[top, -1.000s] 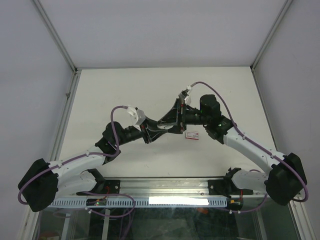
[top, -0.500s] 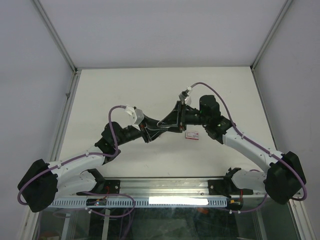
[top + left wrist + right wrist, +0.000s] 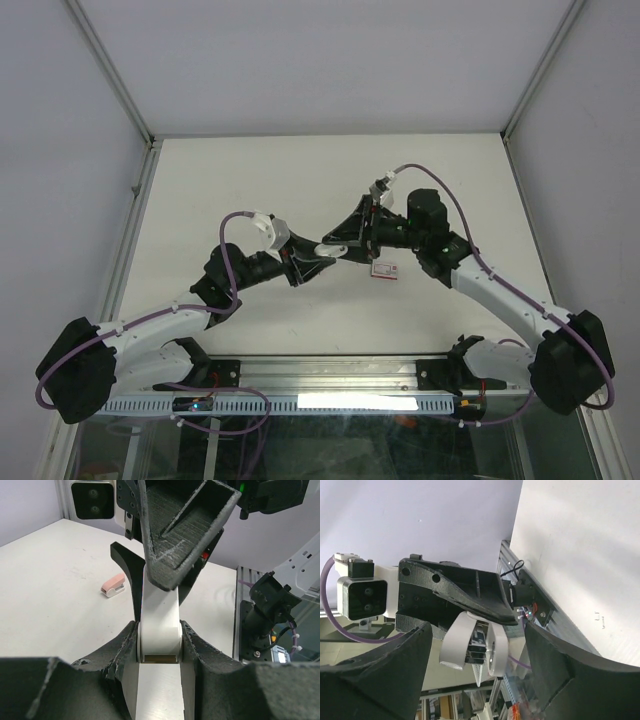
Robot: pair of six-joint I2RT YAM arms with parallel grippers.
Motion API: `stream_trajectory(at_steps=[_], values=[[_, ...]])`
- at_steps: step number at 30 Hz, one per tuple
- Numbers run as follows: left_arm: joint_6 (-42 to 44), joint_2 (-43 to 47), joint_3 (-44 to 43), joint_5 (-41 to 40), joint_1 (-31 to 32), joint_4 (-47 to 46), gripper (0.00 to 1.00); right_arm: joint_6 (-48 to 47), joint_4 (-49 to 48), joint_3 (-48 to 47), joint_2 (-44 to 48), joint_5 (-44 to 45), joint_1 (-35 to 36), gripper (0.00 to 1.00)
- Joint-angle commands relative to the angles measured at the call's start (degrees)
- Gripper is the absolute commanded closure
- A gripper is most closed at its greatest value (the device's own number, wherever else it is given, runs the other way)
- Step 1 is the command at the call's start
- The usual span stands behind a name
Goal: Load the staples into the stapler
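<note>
My left gripper (image 3: pixel 159 642) is shut on the stapler (image 3: pixel 159 615), a pale white body with a silvery metal strip, and holds it above the table. In the right wrist view the stapler (image 3: pixel 475 647) shows end-on, with dark metal parts inside its pale shell. My right gripper (image 3: pixel 477 635) is open, with its wide-apart fingers on either side of the stapler's free end and not touching it. In the top view the left gripper (image 3: pixel 322 254) and right gripper (image 3: pixel 342 238) meet tip to tip at mid-table. No loose staples are visible.
A small red-and-white flat box (image 3: pixel 385 268) lies on the white table just right of the grippers. A pink object also shows in the left wrist view (image 3: pixel 112 585). The metal rail (image 3: pixel 330 372) with the arm bases runs along the near edge. Frame posts and walls enclose the table.
The two grippers have drawn slightly apart. The right wrist has shifted right and the left gripper has stayed in place, still holding the stapler.
</note>
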State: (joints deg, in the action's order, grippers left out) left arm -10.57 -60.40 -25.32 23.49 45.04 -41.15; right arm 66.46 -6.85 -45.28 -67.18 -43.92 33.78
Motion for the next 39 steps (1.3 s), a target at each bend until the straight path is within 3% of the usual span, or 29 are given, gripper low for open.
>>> stream_trajectory(at_steps=[1, 9, 16, 22, 26, 30, 39], values=[[1.4, 0.5, -0.4, 2.3, 0.3, -1.7, 1.0, -7.3, 4.3, -0.8, 4.7, 2.5, -3.1, 0.22], [-6.5, 0.1, -4.3, 11.1, -0.2, 6.0, 1.0, -31.0, 11.8, -5.1, 13.0, -2.3, -7.1, 0.18], [-16.4, 0.8, -6.2, 19.3, -0.7, 6.0, 1.0, -41.1, 16.5, -6.7, 15.7, -10.4, -5.5, 0.19], [-16.6, 1.4, -7.3, 20.4, -0.7, 8.5, 1.0, -44.0, 19.0, -7.5, 15.9, -10.4, -1.7, 0.33], [-16.2, 1.1, -7.8, 20.7, -0.7, 9.3, 1.0, -44.8, 20.3, -7.5, 15.1, -10.2, -0.7, 0.48], [-16.0, 0.9, -8.0, 21.0, -0.7, 9.3, 1.0, -45.1, 20.5, -7.2, 14.4, -9.2, 0.4, 0.55], [-15.5, 0.6, -8.4, 21.3, -0.8, 9.6, 1.0, -46.5, 22.7, -8.0, 12.4, -8.1, 2.3, 0.5]])
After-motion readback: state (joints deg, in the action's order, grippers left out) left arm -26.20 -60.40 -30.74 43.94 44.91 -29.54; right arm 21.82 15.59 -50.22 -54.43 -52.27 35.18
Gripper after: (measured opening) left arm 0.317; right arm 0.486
